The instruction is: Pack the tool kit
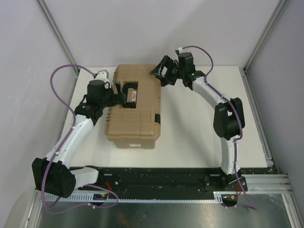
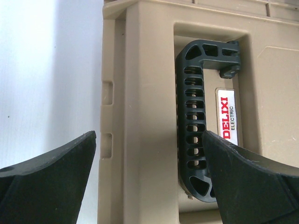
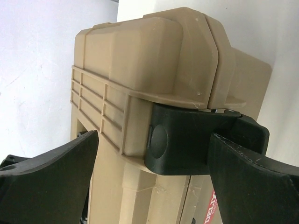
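The tool kit is a tan ribbed case (image 1: 135, 116) lying shut on the white table, its black handle (image 1: 130, 92) folded flat in a recess on top. My left gripper (image 1: 118, 95) hovers open at the case's left side. In the left wrist view one finger is off the case edge (image 2: 140, 116) and the other overlaps the handle (image 2: 191, 107), gripping nothing. My right gripper (image 1: 159, 73) is open at the far right corner. In the right wrist view one finger overlaps a black latch (image 3: 187, 135) on the case (image 3: 140, 51) and the other is off to the latch's left.
The white table (image 1: 204, 137) extends to the right of the case. Grey walls and aluminium frame posts (image 1: 259, 47) enclose the back and sides. Purple cables (image 1: 59, 80) loop off both arms. A black rail (image 1: 156, 178) runs along the near edge.
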{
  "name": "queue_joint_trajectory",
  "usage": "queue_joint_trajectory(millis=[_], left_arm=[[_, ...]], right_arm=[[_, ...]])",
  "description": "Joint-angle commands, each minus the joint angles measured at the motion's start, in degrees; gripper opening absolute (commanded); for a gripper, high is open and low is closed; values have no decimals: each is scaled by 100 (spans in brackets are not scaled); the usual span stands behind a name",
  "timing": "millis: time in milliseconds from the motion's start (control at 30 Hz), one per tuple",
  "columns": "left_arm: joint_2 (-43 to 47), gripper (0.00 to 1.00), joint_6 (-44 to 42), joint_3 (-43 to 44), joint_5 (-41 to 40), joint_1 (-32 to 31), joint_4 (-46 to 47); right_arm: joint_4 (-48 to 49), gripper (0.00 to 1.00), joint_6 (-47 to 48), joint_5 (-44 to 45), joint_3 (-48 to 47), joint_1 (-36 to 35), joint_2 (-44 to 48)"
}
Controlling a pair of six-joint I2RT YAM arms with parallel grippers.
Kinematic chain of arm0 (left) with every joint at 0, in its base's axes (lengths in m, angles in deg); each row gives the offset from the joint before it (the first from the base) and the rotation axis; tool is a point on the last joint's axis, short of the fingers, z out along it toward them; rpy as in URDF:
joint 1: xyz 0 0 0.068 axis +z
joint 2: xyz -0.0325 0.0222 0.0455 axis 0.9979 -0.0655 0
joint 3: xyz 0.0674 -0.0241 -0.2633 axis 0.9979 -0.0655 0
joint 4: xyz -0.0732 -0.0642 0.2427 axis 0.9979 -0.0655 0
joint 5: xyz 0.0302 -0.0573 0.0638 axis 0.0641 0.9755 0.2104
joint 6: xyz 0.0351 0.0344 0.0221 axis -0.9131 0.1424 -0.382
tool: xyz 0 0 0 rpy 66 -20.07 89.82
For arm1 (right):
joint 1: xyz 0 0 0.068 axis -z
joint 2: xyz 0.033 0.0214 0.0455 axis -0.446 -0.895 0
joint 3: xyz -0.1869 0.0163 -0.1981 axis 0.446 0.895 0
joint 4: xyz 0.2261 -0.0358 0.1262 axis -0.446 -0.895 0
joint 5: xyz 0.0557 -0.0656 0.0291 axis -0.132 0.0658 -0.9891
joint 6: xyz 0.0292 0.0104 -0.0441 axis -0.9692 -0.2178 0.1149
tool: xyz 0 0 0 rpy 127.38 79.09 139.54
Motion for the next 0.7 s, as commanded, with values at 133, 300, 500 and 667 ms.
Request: queue_joint_trajectory(millis=[133, 300, 500, 667], left_arm=[[-26, 99, -245, -65, -215, 31, -119], [-25, 99, -258, -36, -235, 31, -124], [-14, 99, -264, -31, -248, 31, -119], [-31, 99, -276, -31, -258, 30, -124]], right_arm=[[-542, 99, 586, 542, 513, -54, 527], [-614, 99, 605, 527, 535, 21, 590], [-652, 99, 637, 579, 583, 57, 573], [445, 99, 618, 233, 1446, 155, 746]])
